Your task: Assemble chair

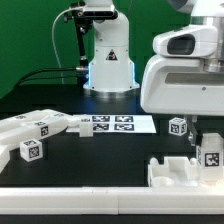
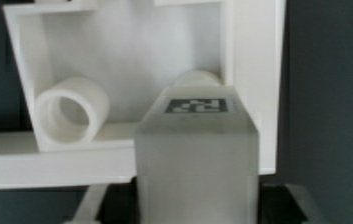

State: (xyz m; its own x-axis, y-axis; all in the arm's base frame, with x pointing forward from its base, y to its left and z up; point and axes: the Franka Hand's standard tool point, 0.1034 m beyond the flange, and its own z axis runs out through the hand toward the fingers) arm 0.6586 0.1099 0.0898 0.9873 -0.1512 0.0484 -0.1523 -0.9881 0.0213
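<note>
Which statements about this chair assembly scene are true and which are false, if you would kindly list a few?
1. The marker board lies flat on the table. True.
2. The end effector is empty. False: it grips a tagged bar.
3. Loose chair pieces lie at the exterior view's left. True.
4. The table is white. False: it is black.
5. The tagged block stands on the marker board. False: it stands on the table beside it.

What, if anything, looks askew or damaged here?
Nothing stands out. Loose chair parts lie at the exterior view's left, the marker board lies flat, and the end effector holds a tagged bar upright by the frame piece.
</note>
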